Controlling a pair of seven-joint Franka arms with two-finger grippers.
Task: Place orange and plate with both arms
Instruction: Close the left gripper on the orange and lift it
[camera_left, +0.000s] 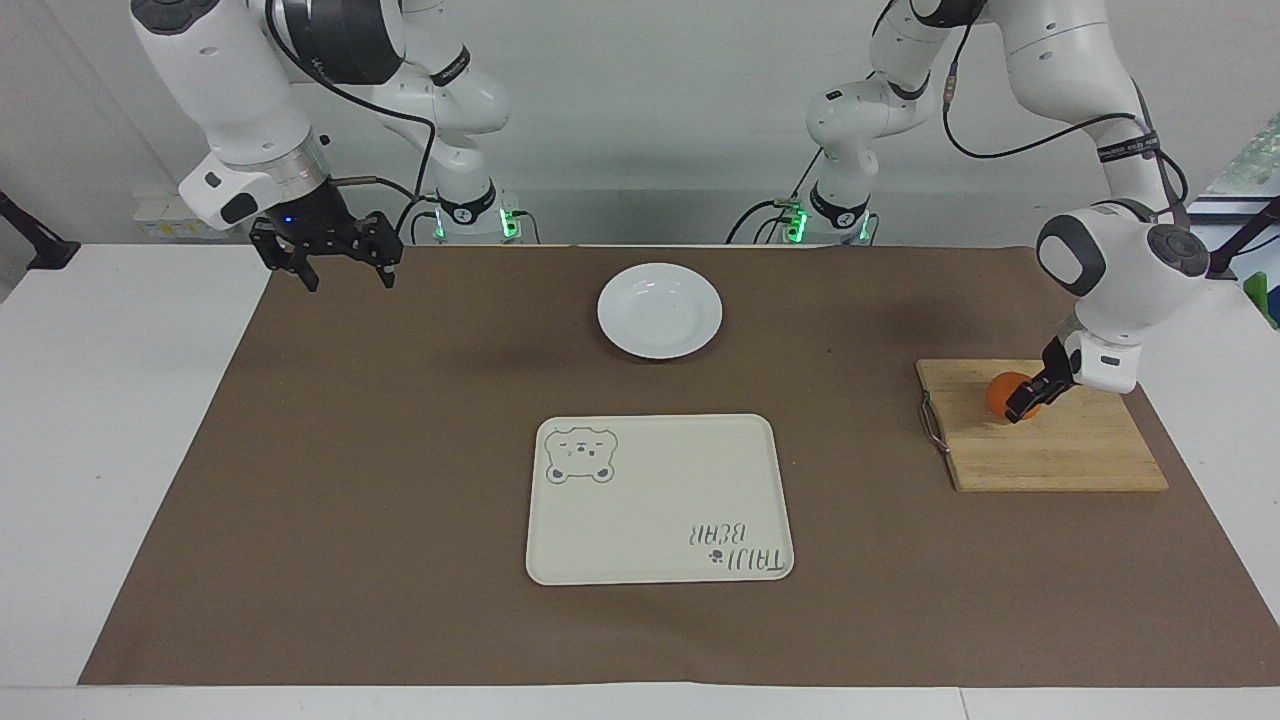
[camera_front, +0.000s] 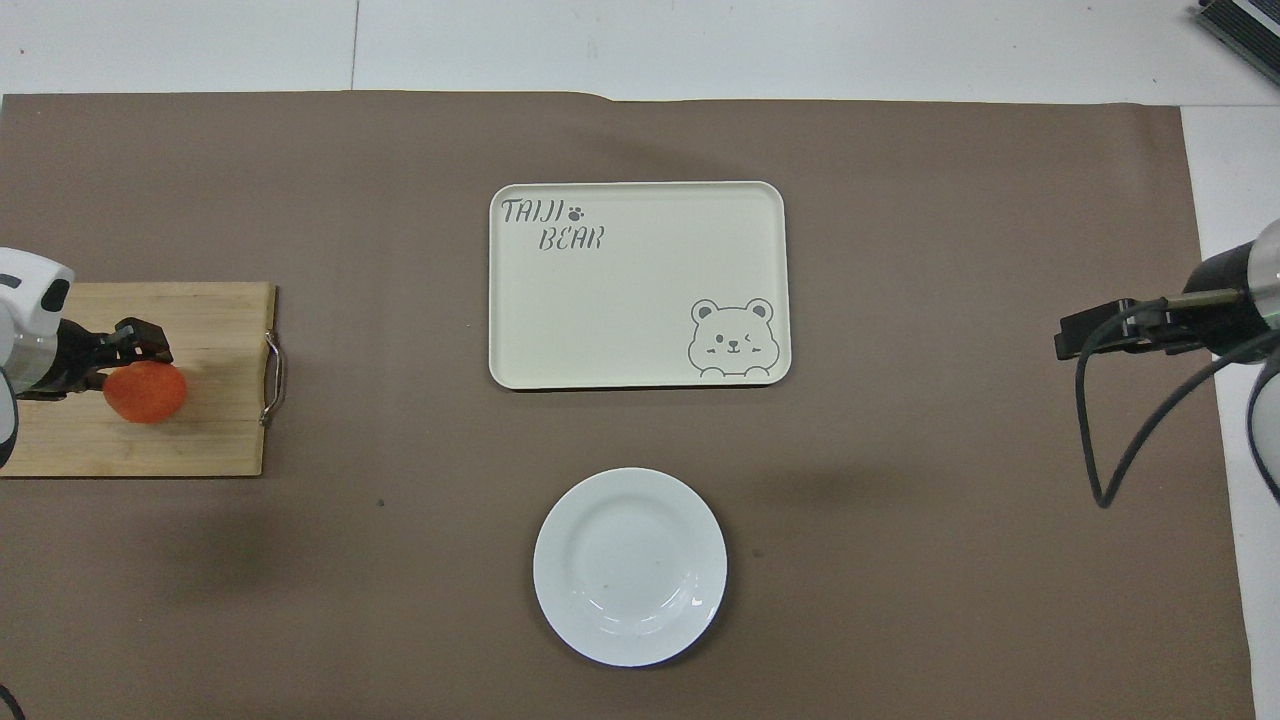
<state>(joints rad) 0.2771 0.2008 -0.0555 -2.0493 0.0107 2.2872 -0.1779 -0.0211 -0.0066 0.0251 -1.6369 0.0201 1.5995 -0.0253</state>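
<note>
Left gripper (camera_left: 1022, 405) clamped on the orange (camera_left: 1003, 394), low on the cutting board (camera_left: 1040, 425), at 9 o'clock in the overhead view. Could slip or roll off the board on lifting: glossy round skin, grip seemingly off-centre. Right gripper (camera_left: 342, 272) apart, waiting over the mat's edge at 3 o'clock. Plate (camera_front: 630, 566) bare at 6 o'clock on the desk, untouched; thin rim likely hard to pinch. Tray (camera_front: 640, 280) at centre, printed "TAIJI BEAR".

Bear tray (camera_left: 660, 500) mid-mat (camera_left: 400, 450); wooden board (camera_left: 1060, 450).
</note>
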